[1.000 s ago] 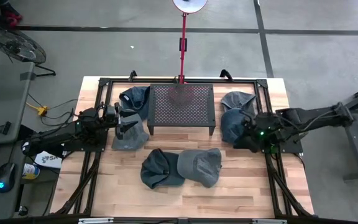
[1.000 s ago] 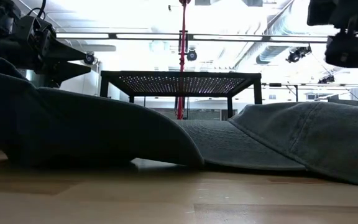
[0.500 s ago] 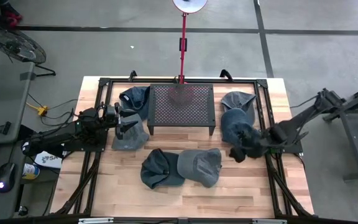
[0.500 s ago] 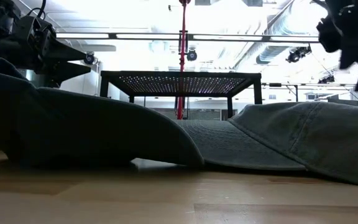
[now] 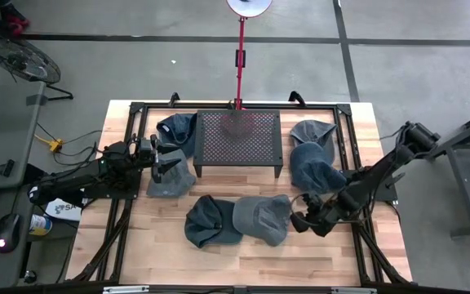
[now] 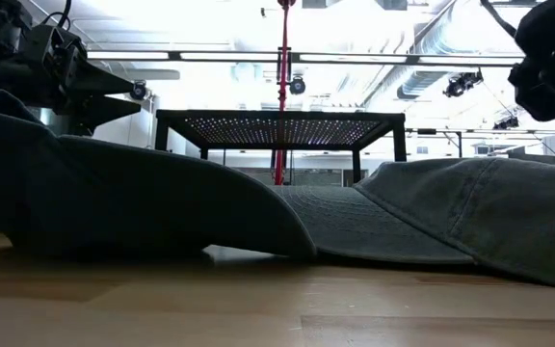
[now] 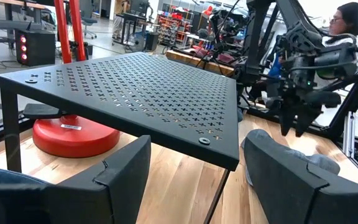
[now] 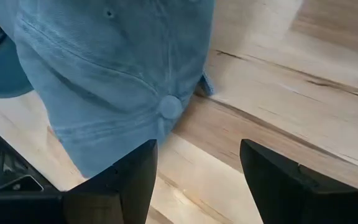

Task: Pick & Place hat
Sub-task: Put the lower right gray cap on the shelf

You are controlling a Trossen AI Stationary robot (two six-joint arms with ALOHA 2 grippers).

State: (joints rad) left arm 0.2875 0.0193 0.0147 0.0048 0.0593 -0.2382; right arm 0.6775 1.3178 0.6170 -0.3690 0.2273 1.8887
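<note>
Several grey-blue caps lie crown up on the wooden table. My right gripper [image 5: 299, 220] [image 8: 197, 180] is open and hovers just right of the light grey cap [image 5: 263, 219] near the table's near middle. That cap's crown button [image 8: 168, 107] shows ahead of the fingers, and nothing is between them. In the low view only part of the right arm shows, at the upper right edge. My left gripper [image 5: 168, 162] [image 7: 197, 186] is open and waits above a cap [image 5: 170, 178] left of the black stand.
A black perforated stand [image 5: 239, 139] sits at the far middle, with a red lamp post [image 5: 240, 57] behind it. More caps lie at the right [image 5: 312, 167], far right [image 5: 312, 131], far left [image 5: 178, 126] and near middle [image 5: 206, 222]. Bare wood lies along the near edge.
My right arm has swung from above the caps on the table's right side toward the near edge and leftward, coming down beside the light grey cap in the near middle. It carries nothing. The caps have not moved.
</note>
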